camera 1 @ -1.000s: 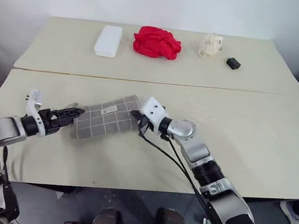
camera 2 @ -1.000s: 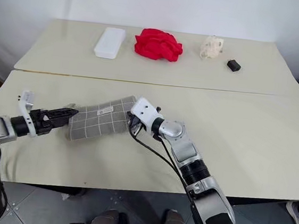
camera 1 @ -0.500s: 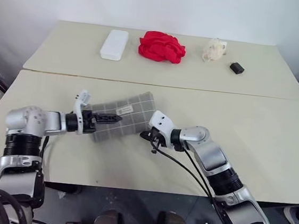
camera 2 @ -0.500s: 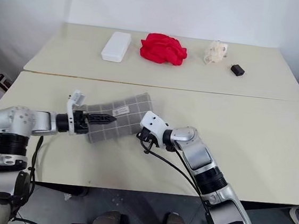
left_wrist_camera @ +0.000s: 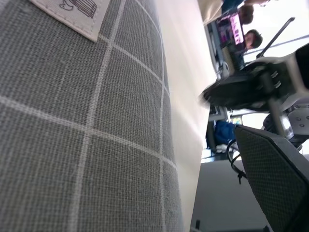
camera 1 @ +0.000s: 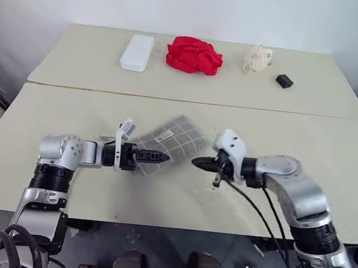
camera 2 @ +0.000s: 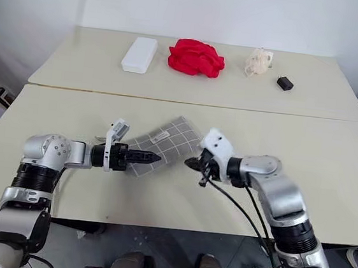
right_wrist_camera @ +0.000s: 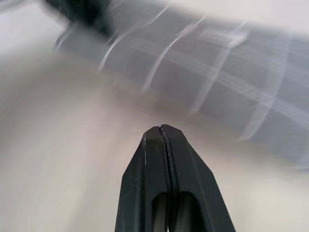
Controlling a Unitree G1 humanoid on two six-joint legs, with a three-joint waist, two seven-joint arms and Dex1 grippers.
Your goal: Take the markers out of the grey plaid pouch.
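Reading the clock with myself at six and the grey plaid pouch at the centre, the nearest things are my own two claws.

My left claw reaches in from eight o'clock. Its fingers stand apart and lie along the pouch's near-left end. I cannot tell whether they pinch the fabric or only rest against it. From that wrist the grid cloth sits right up against the lens, with the small white label at its edge.

My right claw comes in from four o'clock, pointing at the pouch. Its two black fingers are pressed flat together with nothing between them. The tip sits just beside the pouch's near-right corner, and I cannot tell whether it touches.

The pouch lies on the near table, slanted so that its long side runs from seven o'clock towards one.

The far table carries four things in a row, well apart from the pouch:
- a plain white rectangular case at eleven o'clock
- a crumpled red cloth at twelve
- a small cream-coloured lump at one
- a little black block just beside the lump, nearer two
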